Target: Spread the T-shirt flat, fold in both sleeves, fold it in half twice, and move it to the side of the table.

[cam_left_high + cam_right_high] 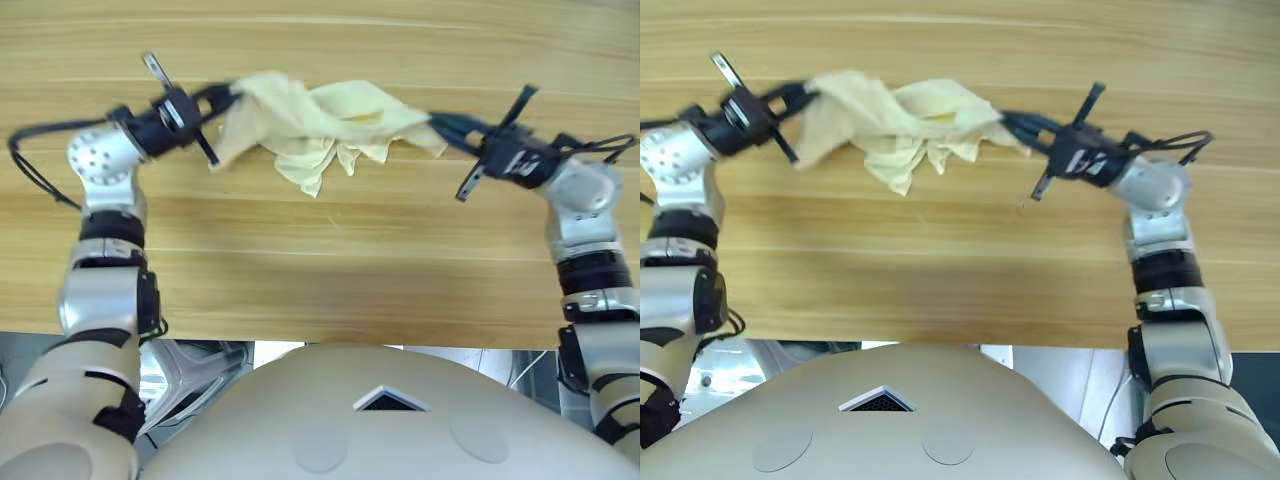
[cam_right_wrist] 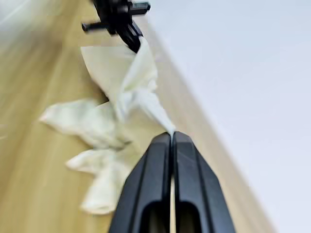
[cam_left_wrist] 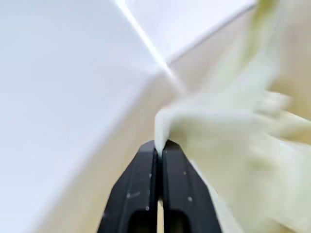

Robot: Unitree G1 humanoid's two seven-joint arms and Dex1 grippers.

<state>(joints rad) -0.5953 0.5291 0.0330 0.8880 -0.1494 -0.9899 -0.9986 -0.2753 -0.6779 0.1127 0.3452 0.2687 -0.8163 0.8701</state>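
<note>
Toward the far side of the table (image 1: 330, 260), in the left eye view, one pale yellow T-shirt (image 1: 320, 125) stretches, bunched and wrinkled, between two end effectors. The left end effector (image 1: 232, 92) pinches the cloth's left end and the right end effector (image 1: 437, 122) pinches its right end. Each has its two fingers pressed together on fabric. Loose folds droop from the middle of the shirt toward the table's near edge.

The right eye view gives the same single T-shirt (image 1: 905, 120) spanning the gap between the two arms, one on each side, well apart from each other.

From the left wrist view, the left end effector's two black fingers (image 3: 141, 184) lie closed side by side, with a corner of cloth caught at their tips. The rest of the shirt spreads away beyond them, blurred, over the wood.

From the right wrist view, the right end effector's two fingers (image 2: 146, 184) are likewise together, gripping a pointed tip of fabric. The shirt runs from there in a crumpled band to the left end effector farther off, which clamps the opposite end. Loose flaps hang off the band over the table; I cannot tell whether they touch the wood.
</note>
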